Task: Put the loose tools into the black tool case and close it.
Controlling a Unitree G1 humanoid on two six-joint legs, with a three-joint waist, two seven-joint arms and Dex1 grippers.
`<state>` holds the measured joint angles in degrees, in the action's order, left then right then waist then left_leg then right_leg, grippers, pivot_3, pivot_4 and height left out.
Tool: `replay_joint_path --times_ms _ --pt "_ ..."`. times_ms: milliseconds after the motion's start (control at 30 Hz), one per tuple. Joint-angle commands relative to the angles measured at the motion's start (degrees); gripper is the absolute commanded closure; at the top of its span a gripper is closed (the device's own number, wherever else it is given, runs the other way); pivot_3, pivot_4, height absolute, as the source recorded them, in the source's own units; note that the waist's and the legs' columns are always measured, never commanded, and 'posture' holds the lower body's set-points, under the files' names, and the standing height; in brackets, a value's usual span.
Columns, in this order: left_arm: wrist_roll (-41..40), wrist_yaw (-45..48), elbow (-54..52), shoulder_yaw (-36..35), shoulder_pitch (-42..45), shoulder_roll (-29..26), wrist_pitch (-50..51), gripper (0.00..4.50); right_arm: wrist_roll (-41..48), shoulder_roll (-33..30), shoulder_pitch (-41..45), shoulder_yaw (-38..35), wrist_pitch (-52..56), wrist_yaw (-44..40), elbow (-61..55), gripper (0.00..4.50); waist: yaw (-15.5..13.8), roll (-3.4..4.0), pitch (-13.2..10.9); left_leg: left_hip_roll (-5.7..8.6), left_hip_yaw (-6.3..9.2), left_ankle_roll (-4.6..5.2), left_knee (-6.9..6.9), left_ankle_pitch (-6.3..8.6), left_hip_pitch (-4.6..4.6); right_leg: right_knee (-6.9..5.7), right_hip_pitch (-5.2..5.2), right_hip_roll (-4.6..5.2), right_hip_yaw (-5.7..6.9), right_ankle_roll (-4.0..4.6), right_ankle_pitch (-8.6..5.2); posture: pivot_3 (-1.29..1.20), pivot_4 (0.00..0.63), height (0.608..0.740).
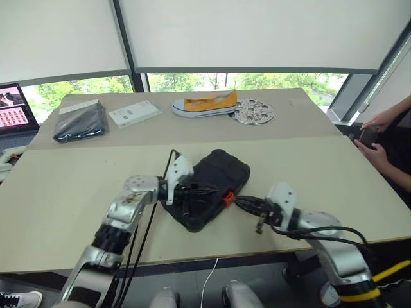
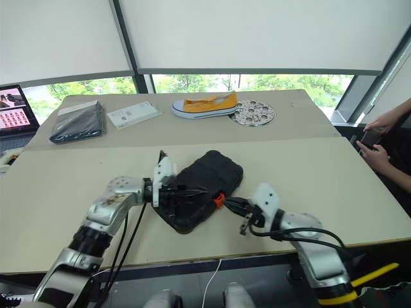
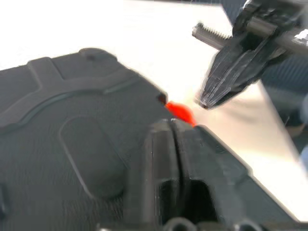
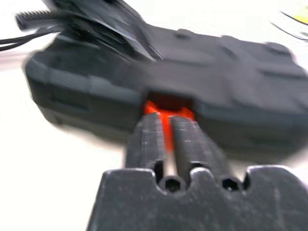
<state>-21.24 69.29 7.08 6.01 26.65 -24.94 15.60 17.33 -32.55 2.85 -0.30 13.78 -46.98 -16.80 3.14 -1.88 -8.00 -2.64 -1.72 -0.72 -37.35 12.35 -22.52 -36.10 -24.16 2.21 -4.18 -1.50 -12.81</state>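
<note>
Progress: the black tool case (image 1: 213, 188) is lying shut on the bench (image 1: 77, 192), no loose tools showing; judging by this, only the orange latch (image 1: 227, 198) may be left to check.
Left tool (image 1: 192, 190): fingers are sitting pressed together, grasping nothing, hovering over the middle of the case.
Case: sitting between both tools, mid-bench.
Right tool (image 1: 243, 203): fingers nearly together, empty, pointing at the latch just beside it.

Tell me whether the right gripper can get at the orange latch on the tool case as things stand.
Probably yes. The right gripper points straight at the orange latch on the near edge of the closed black tool case, with only bare table between. The left gripper sits over the lid.
</note>
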Motion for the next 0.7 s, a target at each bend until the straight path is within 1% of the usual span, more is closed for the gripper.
replay_joint_path --times_ms 33,67,100,133,167,200,233,267,333,400,467,600,700 --pt "-2.8 1.6 -1.8 -6.5 -4.2 -5.2 -2.3 2.17 1.9 -3.6 -3.2 -5.0 -5.7 -4.1 -2.7 2.25 0.0 -0.02 0.0 0.00 0.00 0.00 0.10 0.00 0.03 -0.01 -0.02 0.00 0.00 0.02 -0.02 0.00 0.150 0.740" --pt "-3.3 1.7 -2.4 -7.6 -5.0 -6.4 -2.3 1.82 1.7 -4.3 -3.9 -5.7 -7.2 -4.7 -2.3 1.88 0.0 -0.04 0.0 -0.01 0.00 0.00 0.25 0.00 0.10 0.00 -0.02 -0.02 0.01 0.08 -0.06 0.00 0.150 0.740" --pt "-3.2 1.5 -2.7 -10.2 -7.0 -8.9 -3.2 1.52 1.8 -5.5 -4.9 -7.1 -11.3 -7.4 -0.7 1.60 0.1 -0.05 -0.1 -0.02 0.00 0.00 0.33 0.00 0.13 -0.01 -0.03 -0.04 0.01 0.12 -0.09 0.00 0.150 0.740" --pt "-1.6 0.3 -2.3 -13.2 -9.8 -11.9 -5.1 1.23 3.7 -6.8 -5.6 -8.3 -16.5 -13.0 1.3 1.35 0.1 -0.06 -0.1 -0.04 0.00 0.00 0.39 0.00 0.16 -0.01 -0.03 -0.08 0.01 0.15 -0.11 0.00 0.150 0.740" --pt "-0.5 -0.6 -1.8 -15.5 -12.4 -14.5 -6.4 0.85 4.0 -7.9 -6.1 -9.4 -20.2 -15.7 3.4 0.96 0.3 -0.07 -0.2 -0.07 0.00 0.00 0.40 0.00 0.15 -0.01 -0.09 -0.11 0.01 0.16 -0.12 0.00 0.150 0.740" --pt "0.7 -1.6 -1.3 -17.6 -14.7 -16.1 -9.3 0.62 4.0 -8.7 -6.1 -10.3 -22.4 -16.8 5.4 0.69 0.4 -0.17 -0.4 -0.08 0.00 0.00 0.45 0.00 0.18 0.02 -0.08 -0.12 0.01 0.17 -0.13 0.00 0.150 0.740" --pt "1.5 -3.1 -1.5 -19.6 -17.6 -17.2 -11.2 0.21 4.6 -9.5 -5.7 -10.9 -22.2 -17.9 7.1 0.32 0.4 -0.28 -0.4 -0.11 0.00 0.00 0.49 0.00 0.18 0.02 -0.08 -0.11 0.03 0.20 -0.18 0.00 0.150 0.740" --pt "2.0 -4.2 -2.1 -21.0 -19.9 -17.9 -12.2 0.08 5.0 -10.0 -5.3 -11.3 -21.8 -18.3 8.3 0.08 0.3 -0.37 -0.6 -0.11 0.00 0.00 0.49 0.00 0.18 0.03 -0.07 -0.10 0.05 0.20 -0.19 0.00 0.150 0.740" --pt "1.8 -4.8 -3.2 -23.7 -24.8 -19.0 -13.1 0.08 5.6 -10.5 -3.7 -11.9 -22.2 -19.1 10.8 0.08 0.0 -0.45 -0.6 -0.08 -0.03 0.00 0.49 0.00 0.16 0.07 -0.07 0.05 0.07 0.31 -0.26 0.00 0.150 0.740" --pt "-0.1 -3.1 -4.1 -26.8 -30.1 -18.8 -16.1 0.08 5.2 -10.5 -1.8 -12.0 -24.0 -20.0 14.6 0.08 -0.5 -0.52 -0.7 -0.09 -0.09 -0.01 0.49 0.00 0.16 0.07 -0.09 0.25 0.09 0.37 -0.33 0.00 0.150 0.740" --pt "0.8 -4.6 -4.3 -28.3 -34.1 -18.5 -18.3 0.08 4.2 -10.6 -0.1 -11.1 -26.4 -21.6 18.2 0.08 -0.9 -0.61 -0.7 -0.10 -0.16 -0.01 0.48 0.00 0.13 0.13 -0.12 0.34 0.08 0.47 -0.38 0.00 0.150 0.740" --pt "1.7 -8.7 -5.7 -29.2 -37.3 -16.7 -20.6 0.08 3.5 -10.8 2.2 -9.4 -28.7 -24.2 22.1 0.08 -2.4 -0.61 -0.8 -0.14 -0.19 -0.02 0.49 0.01 0.09 0.17 -0.13 0.36 0.16 0.48 -0.39 0.00 0.150 0.740" --pt "1.9 -10.7 -6.8 -29.3 -37.8 -16.4 -21.1 0.08 3.5 -10.8 3.6 -9.1 -29.4 -24.7 24.0 0.08 -2.6 -0.61 -0.8 -0.13 -0.20 -0.02 0.49 0.01 0.07 0.17 -0.14 0.35 0.17 0.49 -0.40 0.00 0.150 0.740"
